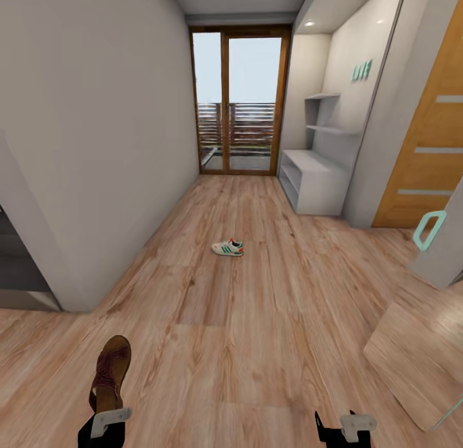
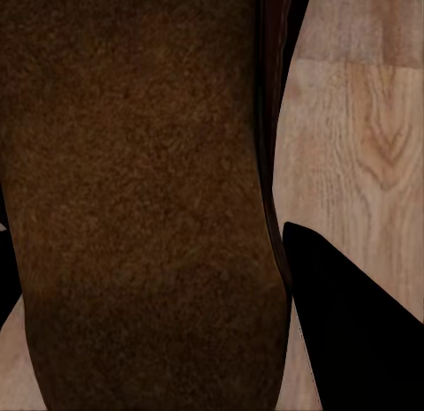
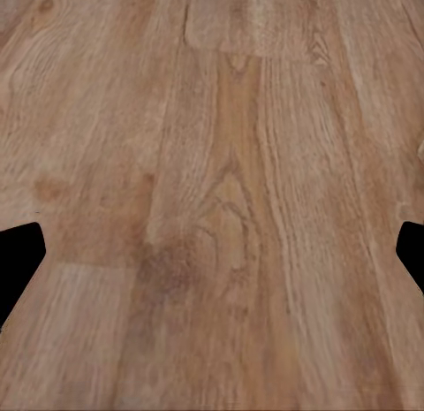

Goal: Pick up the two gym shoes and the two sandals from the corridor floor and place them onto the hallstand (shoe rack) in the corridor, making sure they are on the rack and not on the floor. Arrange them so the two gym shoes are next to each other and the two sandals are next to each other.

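A dark reddish-brown sandal (image 1: 112, 366) is held above the corridor floor (image 1: 244, 332) at the lower left of the head view, with my left gripper (image 1: 106, 406) shut on its heel end. In the left wrist view the sandal's brown surface (image 2: 141, 190) lies close against the camera, with a black finger (image 2: 353, 331) beside it. One white gym shoe (image 1: 228, 247) with green stripes lies on its own mid-corridor. The pale grey hallstand (image 1: 316, 178) stands far right under mint letters (image 1: 361, 70). My right gripper (image 1: 335, 423) is open over bare floor (image 3: 212, 208). The other shoe and sandal are out of view.
A glass balcony door (image 1: 238, 101) closes the corridor's far end. An orange door (image 1: 424, 146) is on the right wall. A pale panel with a teal handle (image 1: 429, 229) and a wood-topped surface (image 1: 418, 351) crowd the near right. A white wall corner (image 1: 71, 242) juts in on the left.
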Available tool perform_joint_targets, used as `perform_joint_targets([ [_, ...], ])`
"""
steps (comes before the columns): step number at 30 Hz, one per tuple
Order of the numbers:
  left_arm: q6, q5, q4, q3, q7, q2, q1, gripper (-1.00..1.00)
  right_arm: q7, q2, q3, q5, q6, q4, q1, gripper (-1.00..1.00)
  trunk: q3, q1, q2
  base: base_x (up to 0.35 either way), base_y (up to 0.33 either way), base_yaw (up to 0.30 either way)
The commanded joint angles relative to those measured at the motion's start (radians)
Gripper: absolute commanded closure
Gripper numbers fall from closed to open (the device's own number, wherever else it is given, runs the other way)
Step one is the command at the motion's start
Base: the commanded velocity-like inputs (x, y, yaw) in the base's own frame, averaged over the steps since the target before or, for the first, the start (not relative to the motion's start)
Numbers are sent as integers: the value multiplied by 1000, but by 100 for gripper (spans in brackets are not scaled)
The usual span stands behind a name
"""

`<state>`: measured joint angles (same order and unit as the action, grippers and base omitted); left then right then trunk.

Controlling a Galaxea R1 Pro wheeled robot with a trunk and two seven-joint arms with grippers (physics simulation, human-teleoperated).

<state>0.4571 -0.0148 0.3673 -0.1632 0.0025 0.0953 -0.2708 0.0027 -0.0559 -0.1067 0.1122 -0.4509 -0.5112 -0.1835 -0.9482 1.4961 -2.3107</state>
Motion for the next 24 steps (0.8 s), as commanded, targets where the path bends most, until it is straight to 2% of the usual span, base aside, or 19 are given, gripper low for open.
perform_joint_targets([
  [1, 3, -4, -1, -3, 1, 0, -1, 100, 0, 1, -5, 10, -3, 1, -1, -100, -1, 0, 0, 338, 0, 0],
  [24, 3, -4, -1, -3, 1, 0, -1, 100, 0, 1, -4, 10, -3, 0, -1, -100, -1, 0, 0, 338, 0, 0],
])
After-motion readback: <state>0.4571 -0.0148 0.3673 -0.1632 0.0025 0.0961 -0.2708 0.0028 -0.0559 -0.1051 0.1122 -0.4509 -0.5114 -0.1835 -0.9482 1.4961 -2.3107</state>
